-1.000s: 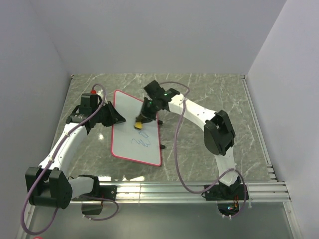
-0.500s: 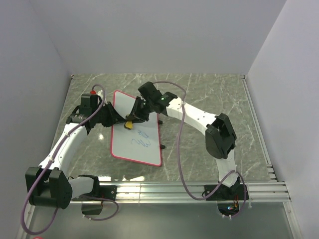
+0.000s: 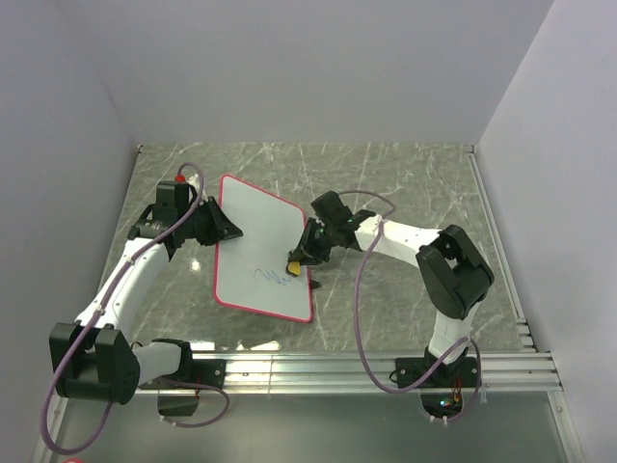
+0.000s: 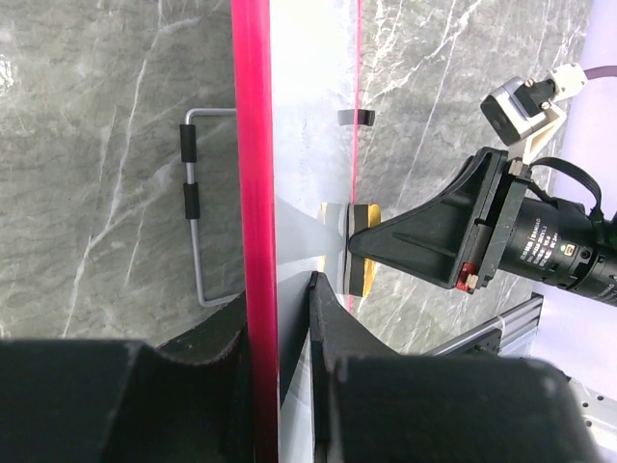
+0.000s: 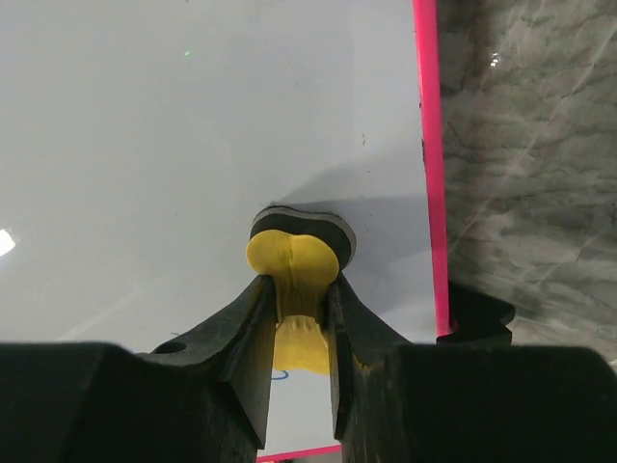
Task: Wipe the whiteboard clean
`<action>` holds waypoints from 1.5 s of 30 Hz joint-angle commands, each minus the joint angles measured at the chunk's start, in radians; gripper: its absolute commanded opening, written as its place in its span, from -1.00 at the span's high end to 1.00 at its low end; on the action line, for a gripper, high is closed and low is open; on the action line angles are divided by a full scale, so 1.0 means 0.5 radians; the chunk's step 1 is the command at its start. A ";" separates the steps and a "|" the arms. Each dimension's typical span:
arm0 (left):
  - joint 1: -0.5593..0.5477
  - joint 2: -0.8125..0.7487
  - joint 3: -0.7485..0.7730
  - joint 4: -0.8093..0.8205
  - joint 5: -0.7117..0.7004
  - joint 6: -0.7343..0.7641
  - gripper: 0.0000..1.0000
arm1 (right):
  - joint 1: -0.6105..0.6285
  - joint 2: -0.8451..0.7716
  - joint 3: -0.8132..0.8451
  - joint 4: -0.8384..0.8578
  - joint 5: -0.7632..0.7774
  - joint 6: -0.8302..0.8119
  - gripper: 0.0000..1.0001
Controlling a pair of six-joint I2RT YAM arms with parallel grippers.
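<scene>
The board [image 3: 253, 227] lay on the table [image 3: 415, 183] between the 2 arms, its left rim pinched by the left gripper [image 3: 234, 232]. The eraser [image 3: 293, 267] was clamped in the right gripper [image 3: 298, 261] (at the right rim); the scribble [image 3: 273, 277] lay just left of it.

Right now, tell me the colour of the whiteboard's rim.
Red-pink. The rim of the whiteboard shows best in the left wrist view.

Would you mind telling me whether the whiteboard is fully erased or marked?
Not fully erased: blue scribbles show on the whiteboard beside the yellow eraser.
</scene>
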 commanded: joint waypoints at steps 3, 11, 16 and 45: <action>-0.147 0.065 -0.071 -0.136 -0.179 0.299 0.99 | 0.169 0.156 -0.004 -0.316 0.190 -0.101 1.00; -0.165 0.065 -0.071 -0.130 -0.207 0.296 0.99 | 0.524 0.104 0.812 -0.165 -0.003 -0.273 1.00; -0.165 0.090 -0.059 -0.127 -0.219 0.286 0.99 | 0.647 0.162 1.052 -0.254 -0.006 -0.331 1.00; -0.171 0.007 -0.059 -0.228 -0.250 0.268 0.99 | 0.371 0.037 -0.093 -0.171 0.365 -0.138 1.00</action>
